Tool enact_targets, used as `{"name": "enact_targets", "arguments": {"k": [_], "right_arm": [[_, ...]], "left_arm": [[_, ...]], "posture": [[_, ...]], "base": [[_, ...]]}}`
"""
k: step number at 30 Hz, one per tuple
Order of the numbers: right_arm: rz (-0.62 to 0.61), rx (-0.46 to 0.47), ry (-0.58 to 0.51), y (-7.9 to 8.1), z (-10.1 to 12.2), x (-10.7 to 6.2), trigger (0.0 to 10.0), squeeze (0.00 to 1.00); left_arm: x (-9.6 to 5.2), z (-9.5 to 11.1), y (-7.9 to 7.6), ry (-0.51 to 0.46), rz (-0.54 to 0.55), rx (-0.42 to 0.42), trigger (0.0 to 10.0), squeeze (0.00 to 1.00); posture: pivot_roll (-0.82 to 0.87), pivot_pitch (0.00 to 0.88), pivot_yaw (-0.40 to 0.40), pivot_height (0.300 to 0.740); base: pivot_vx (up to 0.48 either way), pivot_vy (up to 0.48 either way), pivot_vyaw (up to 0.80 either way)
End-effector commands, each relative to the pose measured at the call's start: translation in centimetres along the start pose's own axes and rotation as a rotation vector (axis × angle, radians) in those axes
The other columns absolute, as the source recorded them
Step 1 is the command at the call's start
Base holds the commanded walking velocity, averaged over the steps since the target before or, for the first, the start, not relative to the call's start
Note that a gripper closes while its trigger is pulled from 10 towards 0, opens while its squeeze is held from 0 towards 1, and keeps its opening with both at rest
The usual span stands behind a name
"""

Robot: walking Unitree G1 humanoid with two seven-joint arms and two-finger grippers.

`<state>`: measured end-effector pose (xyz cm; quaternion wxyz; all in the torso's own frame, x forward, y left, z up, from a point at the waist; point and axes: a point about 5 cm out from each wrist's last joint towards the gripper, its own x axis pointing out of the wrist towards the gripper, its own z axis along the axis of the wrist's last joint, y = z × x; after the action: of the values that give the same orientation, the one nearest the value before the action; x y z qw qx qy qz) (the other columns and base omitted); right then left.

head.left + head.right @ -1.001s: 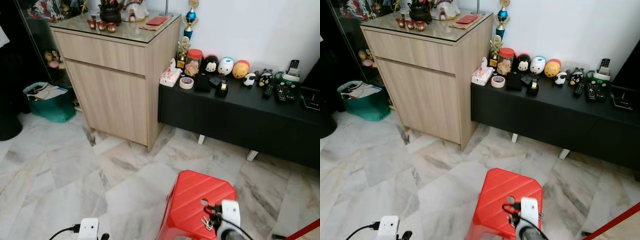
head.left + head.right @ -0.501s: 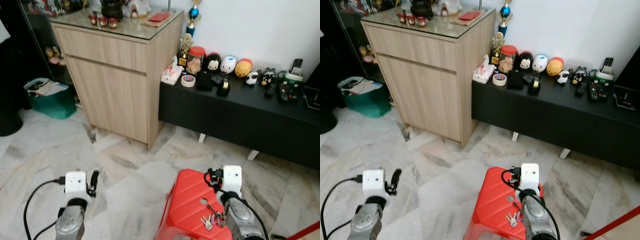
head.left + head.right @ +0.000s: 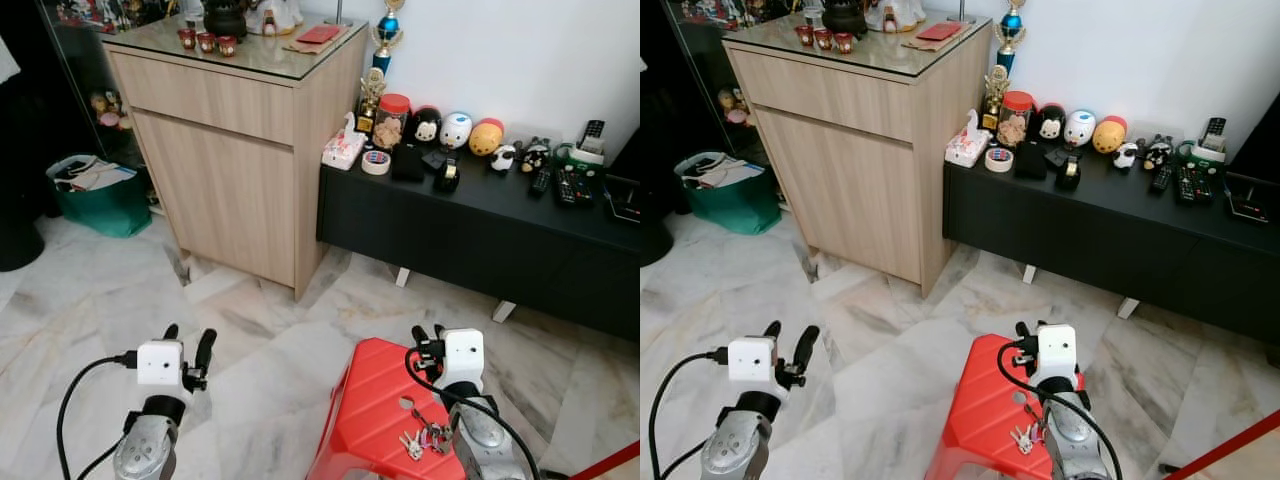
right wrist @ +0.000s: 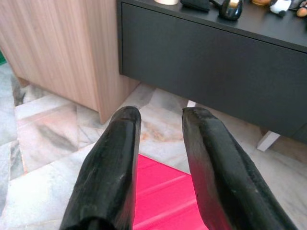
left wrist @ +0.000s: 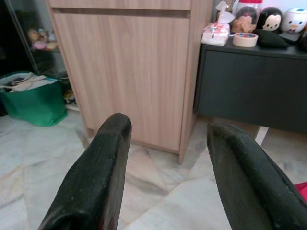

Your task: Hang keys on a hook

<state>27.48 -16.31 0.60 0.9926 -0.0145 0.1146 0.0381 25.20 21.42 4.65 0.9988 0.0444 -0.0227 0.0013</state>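
Note:
A bunch of keys (image 3: 418, 440) lies on the top of a red plastic stool (image 3: 372, 400) near my feet, beside a small hole in the seat. My right gripper (image 3: 428, 335) is raised just above the stool's far edge, beyond the keys, open with nothing between its fingers (image 4: 115, 143). The right wrist view looks over the stool's corner (image 4: 163, 191) toward the black console. My left gripper (image 3: 188, 342) hovers over the marble floor to the left of the stool, open and empty, its fingers (image 5: 103, 163) pointing at the wooden cabinet.
A tall wooden cabinet (image 3: 240, 150) stands ahead on the left, with a low black console (image 3: 480, 225) carrying toys, tape and remotes to its right. A green bag (image 3: 95, 195) sits at the far left. A red bar (image 3: 605, 462) crosses the bottom right corner.
Both arms have risen into view. The left gripper came up from the bottom edge, and the right gripper lifted from beside the keys to above the stool's far edge.

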Motion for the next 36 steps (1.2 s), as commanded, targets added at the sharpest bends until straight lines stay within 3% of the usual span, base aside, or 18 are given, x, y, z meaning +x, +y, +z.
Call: {"name": "enact_targets", "arguments": {"k": [1, 9, 36], "right_arm": [[-0.013, 0.001, -0.004, -0.28, 0.42, 0.29, 10.0, 0.0], [-0.01, 0.007, -0.007, -0.03, 0.51, 0.31, 10.0, 0.0], [-0.001, -0.002, 0.05, 0.37, 0.49, 0.96, 10.0, 0.0]], "left_arm": [[0.21, 0.17, -0.41, 0.002, -0.014, -0.011, 10.0, 0.0], [0.0, 0.05, -0.72, 0.018, -0.029, -0.006, 10.0, 0.0], [0.61, 0.78, -1.12, 0.04, -0.044, -0.007, 10.0, 0.0]], "posture": [[0.06, 0.0, -0.07, 0.735], [0.07, 0.0, -0.068, 0.696], [0.08, 0.0, -0.069, 0.672]], "base": [[0.0, 0.0, 0.0], [0.0, 0.0, 0.0], [0.0, 0.0, 0.0]]}}
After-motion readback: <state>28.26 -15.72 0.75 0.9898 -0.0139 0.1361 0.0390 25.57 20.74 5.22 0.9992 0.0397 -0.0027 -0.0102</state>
